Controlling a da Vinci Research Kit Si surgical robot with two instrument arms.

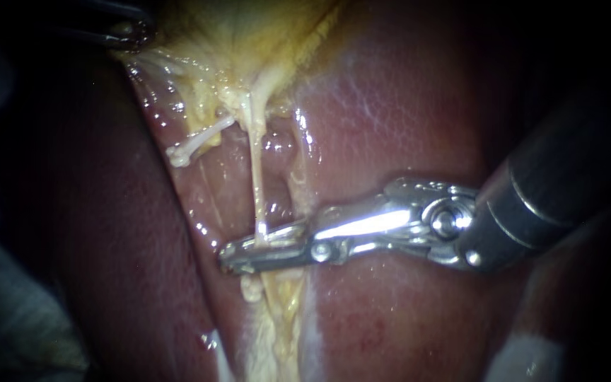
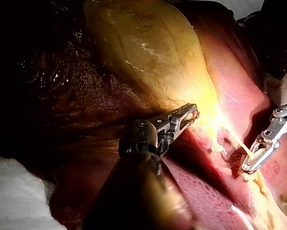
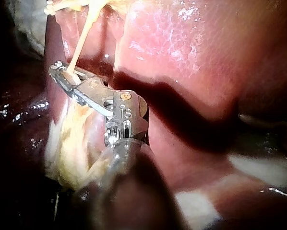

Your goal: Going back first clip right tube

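Clamping the pale tube [image 1: 257, 191], right instrument [image 1: 249, 253] holds narrow jaws against both its sides; beyond the tube, left instrument [image 2: 191, 115] pinches the gallbladder [image 2: 148, 52] edge.

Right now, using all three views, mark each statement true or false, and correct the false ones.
1. The right instrument reaches the thin tube. True.
2. The left instrument hangs clear of all tissue. False: its jaws grip the gallbladder at its edge.
3. The tube runs across the liver. True.
4. The right instrument's shaft enters the endoscope view from the left. False: it enters from the right.
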